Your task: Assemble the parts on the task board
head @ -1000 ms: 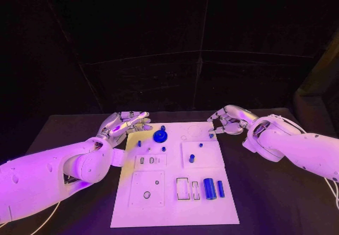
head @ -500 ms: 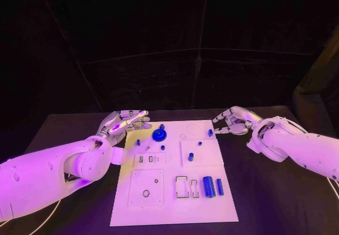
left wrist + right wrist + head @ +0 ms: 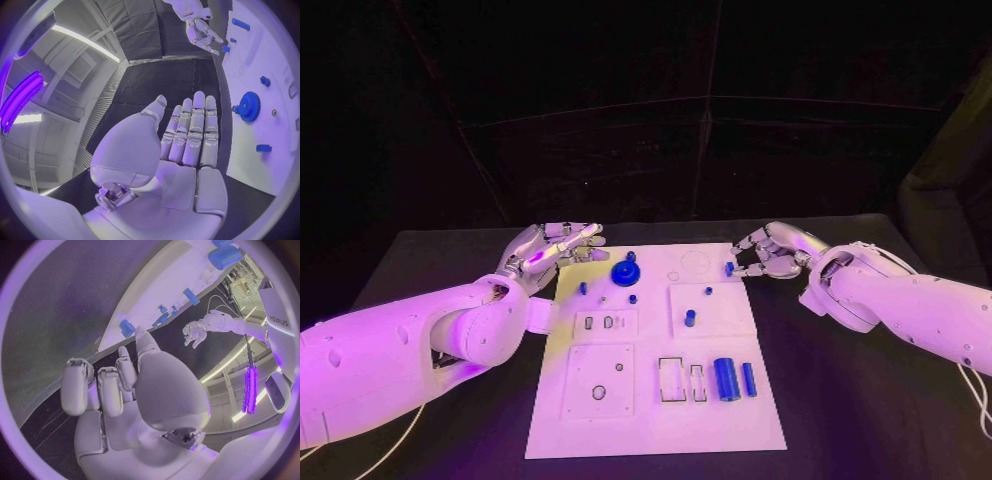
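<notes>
Task board (image 3: 661, 400): we see the white plate at frame centre.
Left hand (image 3: 557, 247): fingers spread, empty, at the board's upper-left corner.
Right hand (image 3: 764, 252): we find it reaching for a small blue part (image 3: 728, 268) at the board's upper-right edge.
Blue gear (image 3: 626, 273): upper board.

head: high, looking down | wrists: behind hands | shared: task board (image 3: 661, 350)

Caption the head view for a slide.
Right robot hand reaches for a small blue part at the task board's far edge; left robot hand open.
</notes>
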{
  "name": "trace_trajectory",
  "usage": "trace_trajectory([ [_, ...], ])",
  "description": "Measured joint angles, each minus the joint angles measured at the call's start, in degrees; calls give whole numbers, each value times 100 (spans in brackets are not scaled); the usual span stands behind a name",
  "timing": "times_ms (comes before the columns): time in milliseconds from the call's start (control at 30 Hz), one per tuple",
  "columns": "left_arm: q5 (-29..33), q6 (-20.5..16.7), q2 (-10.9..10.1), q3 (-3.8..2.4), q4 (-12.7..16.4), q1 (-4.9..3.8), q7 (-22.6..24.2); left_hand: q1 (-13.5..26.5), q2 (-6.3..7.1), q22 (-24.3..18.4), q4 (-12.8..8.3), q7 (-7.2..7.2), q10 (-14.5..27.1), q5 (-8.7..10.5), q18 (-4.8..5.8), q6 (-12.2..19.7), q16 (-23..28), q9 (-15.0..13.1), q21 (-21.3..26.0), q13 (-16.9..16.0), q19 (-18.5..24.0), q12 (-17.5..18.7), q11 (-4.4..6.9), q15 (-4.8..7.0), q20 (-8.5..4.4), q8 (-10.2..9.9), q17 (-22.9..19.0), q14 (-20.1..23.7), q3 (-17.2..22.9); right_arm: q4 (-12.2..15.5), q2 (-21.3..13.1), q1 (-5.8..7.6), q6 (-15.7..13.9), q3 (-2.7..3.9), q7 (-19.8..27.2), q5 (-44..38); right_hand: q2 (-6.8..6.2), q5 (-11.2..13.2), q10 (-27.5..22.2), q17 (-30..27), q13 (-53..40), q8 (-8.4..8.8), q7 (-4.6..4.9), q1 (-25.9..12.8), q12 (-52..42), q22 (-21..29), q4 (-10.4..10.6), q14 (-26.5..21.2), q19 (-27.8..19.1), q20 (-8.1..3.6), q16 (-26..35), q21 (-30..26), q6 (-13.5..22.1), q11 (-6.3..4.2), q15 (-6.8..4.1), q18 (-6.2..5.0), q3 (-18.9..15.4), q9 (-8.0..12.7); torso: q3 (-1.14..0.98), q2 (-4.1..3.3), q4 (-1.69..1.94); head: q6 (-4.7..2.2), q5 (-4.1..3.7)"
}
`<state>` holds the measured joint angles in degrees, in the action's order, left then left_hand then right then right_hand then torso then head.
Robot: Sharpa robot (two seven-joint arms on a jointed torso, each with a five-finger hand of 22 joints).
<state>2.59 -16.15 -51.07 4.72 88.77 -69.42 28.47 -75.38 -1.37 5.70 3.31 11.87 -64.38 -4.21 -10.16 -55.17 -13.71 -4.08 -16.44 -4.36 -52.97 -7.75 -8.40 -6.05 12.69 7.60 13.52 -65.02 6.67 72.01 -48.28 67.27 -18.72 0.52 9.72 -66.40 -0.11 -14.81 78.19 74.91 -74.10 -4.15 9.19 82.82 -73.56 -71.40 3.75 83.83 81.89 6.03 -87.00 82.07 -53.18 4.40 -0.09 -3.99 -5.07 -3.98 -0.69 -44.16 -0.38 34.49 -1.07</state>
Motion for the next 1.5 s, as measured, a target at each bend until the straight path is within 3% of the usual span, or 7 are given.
trace_trajectory([
  [367, 0, 10, 10, 1, -24, 0, -5, 0, 0, 0, 0, 0, 0, 0, 0, 0, 0, 0, 0, -1, 0, 0, 0, 0, 0, 0, 4, 0, 0, -119, 133, -5, 23, 1, -20, 1, 82, 65, -1, 0, -36, 0, 0, 82, -3, -14, -62, 0, 0, 0, 0, 0, 0, 1, 0, 0, 60, 0, -2, 0, 3, 10, 7],
  [867, 0, 17, 5, 2, -36, 1, -10, 0, 0, -4, -16, 0, 0, 0, 0, 0, 0, 0, 0, -1, 0, 23, 0, 0, 0, -27, 10, 0, 16, -174, 192, -8, 137, 1, -91, -132, 81, 114, -1, 2, -33, 0, 19, 81, -27, -24, -109, 0, 0, 0, -1, 0, -19, 1, 0, 0, 77, 0, -2, 3, -1, 22, 15],
  [1100, 0, 19, 2, 2, -39, 1, -11, 0, 0, -4, -16, 0, 0, 0, 0, 0, 0, -1, 0, 2, 0, 23, 0, 0, 0, -27, 10, 0, 15, -201, 223, -8, 180, 1, -134, -198, 160, 317, 24, 4, -107, -67, -14, 160, -78, -37, -222, 0, 1, 0, -1, 0, -187, -24, 0, 0, 191, -17, -4, 4, 0, 27, 12],
  [1500, 0, 28, 2, 2, -44, 1, -15, -24, -24, -3, -15, 0, 0, 0, 0, 0, 0, 1, 0, 3, 0, 23, 0, 0, 0, -27, 13, 0, 15, -229, 279, -19, 284, 1, -212, -330, 218, 361, 28, 3, -106, -95, -58, 218, -117, -59, -314, 22, 23, -22, -1, 0, -351, -28, -21, 0, 283, -21, -8, 4, 0, 46, 13],
])
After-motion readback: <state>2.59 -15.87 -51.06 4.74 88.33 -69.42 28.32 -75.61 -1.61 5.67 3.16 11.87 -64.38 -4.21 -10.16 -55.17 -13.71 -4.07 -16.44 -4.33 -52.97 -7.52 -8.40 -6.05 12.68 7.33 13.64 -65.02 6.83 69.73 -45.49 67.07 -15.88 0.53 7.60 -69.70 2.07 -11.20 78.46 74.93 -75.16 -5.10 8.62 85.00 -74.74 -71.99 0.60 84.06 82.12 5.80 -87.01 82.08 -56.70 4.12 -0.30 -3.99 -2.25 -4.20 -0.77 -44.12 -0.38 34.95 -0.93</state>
